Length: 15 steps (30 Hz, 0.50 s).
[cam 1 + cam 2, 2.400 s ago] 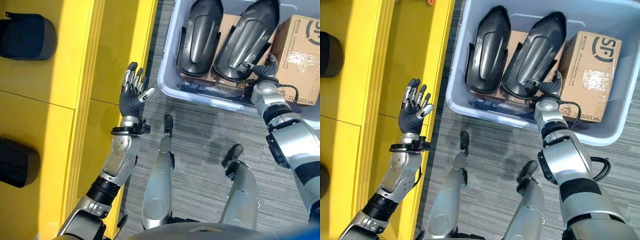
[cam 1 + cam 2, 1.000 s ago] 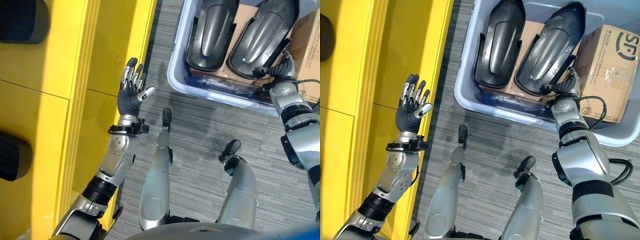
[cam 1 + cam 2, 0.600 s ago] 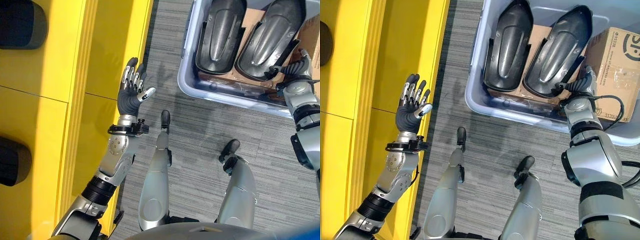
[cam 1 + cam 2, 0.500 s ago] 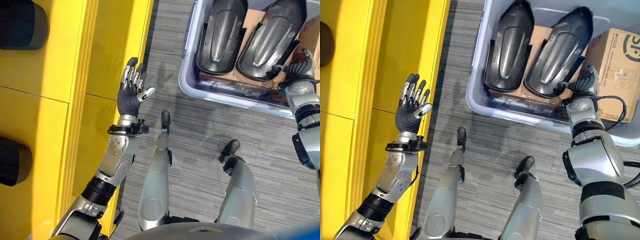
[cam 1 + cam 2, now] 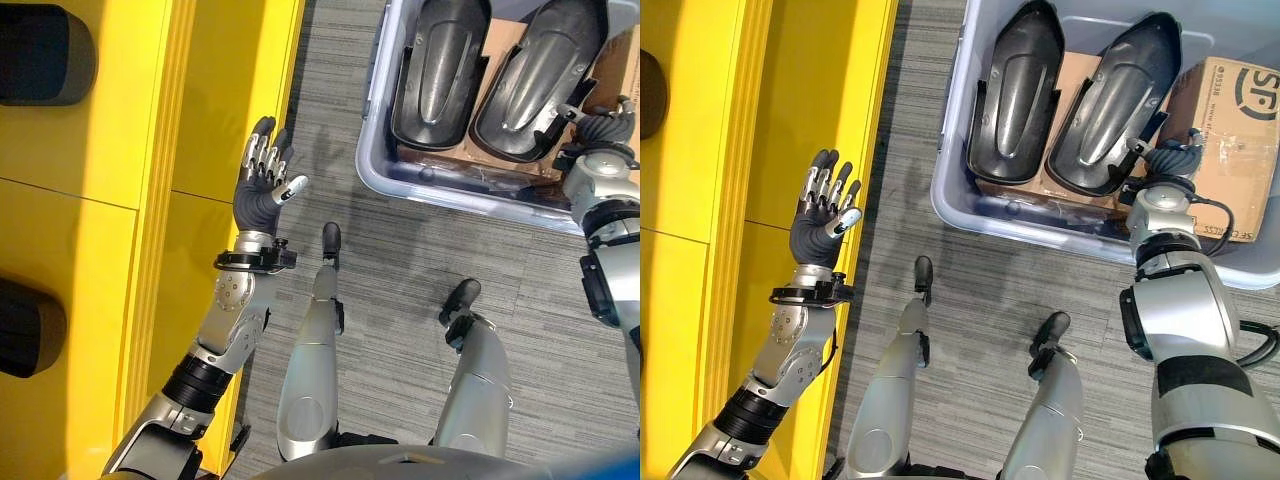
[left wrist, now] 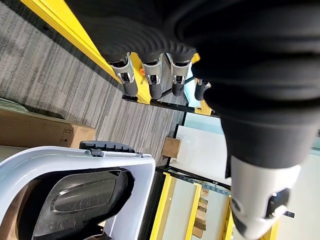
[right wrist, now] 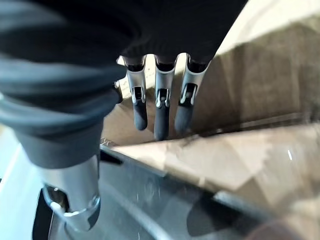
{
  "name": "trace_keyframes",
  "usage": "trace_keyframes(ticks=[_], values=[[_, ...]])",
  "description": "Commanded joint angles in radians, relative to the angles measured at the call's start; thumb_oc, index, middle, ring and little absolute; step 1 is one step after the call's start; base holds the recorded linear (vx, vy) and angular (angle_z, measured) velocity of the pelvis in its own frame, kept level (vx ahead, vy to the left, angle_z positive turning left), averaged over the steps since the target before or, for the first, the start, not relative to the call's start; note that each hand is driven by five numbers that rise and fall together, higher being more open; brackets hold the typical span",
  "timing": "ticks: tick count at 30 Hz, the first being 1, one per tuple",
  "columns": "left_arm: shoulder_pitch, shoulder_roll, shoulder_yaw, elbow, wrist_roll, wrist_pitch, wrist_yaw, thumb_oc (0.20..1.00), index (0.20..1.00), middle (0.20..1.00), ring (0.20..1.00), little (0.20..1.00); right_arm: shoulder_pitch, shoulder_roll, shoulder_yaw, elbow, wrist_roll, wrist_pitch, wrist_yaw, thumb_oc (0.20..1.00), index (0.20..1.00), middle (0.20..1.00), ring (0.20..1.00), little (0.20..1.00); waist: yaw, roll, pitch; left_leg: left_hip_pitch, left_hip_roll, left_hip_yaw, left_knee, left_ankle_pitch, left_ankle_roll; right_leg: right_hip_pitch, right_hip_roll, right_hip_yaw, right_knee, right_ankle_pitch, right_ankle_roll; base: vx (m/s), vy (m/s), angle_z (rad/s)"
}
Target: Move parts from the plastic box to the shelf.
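A pale blue plastic box (image 5: 952, 200) stands on the floor ahead to my right. Two long black moulded parts (image 5: 1015, 95) (image 5: 1110, 100) lie in it side by side on brown cardboard. My right hand (image 5: 1178, 156) is inside the box, at the near end of the right-hand part and beside a cardboard carton (image 5: 1232, 140). In the right wrist view its fingers (image 7: 161, 102) are straight and hold nothing, over cardboard and a dark surface. My left hand (image 5: 262, 185) is raised, open and empty, next to the yellow shelf (image 5: 120, 200).
Dark rounded parts (image 5: 45, 55) (image 5: 25, 335) sit on the yellow shelf levels at the left. Grey carpet floor (image 5: 400, 260) lies between shelf and box. In the left wrist view, past my left hand (image 6: 152, 75), are the box (image 6: 75, 155) and more yellow racking (image 6: 165, 210).
The box sits further right in view. My right hand has turned slightly at the near end of the right-hand part. The left hand holds its pose.
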Motion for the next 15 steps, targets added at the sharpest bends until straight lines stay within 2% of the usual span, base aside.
trace_keyframes(ticks=[1, 15], values=[[-0.057, 0.037, 0.013, -0.098, 0.006, -0.057, -0.005, 1.0, 1.0, 1.0, 1.0, 1.0, -0.095, -0.034, 0.028, -0.004, 0.049, -0.019, -0.013, 1.0, 1.0, 1.0, 1.0, 1.0, 0.028, -0.003, 0.058, 0.165, 0.045, -0.039, 0.023, -0.202, -0.103, 0.104, 0.02, 0.052, -0.334, 0.225, 0.071, 0.0, 0.0, 0.0], [-0.062, 0.042, 0.003, -0.1, 0.016, -0.051, 0.004, 1.0, 1.0, 1.0, 1.0, 1.0, -0.057, -0.04, 0.018, 0.019, 0.02, -0.001, -0.014, 1.0, 1.0, 1.0, 1.0, 1.0, 0.037, 0.015, 0.08, 0.118, 0.026, -0.046, 0.064, -0.222, -0.093, 0.077, 0.007, 0.058, -0.314, 0.218, 0.068, 0.0, 0.004, 0.0]])
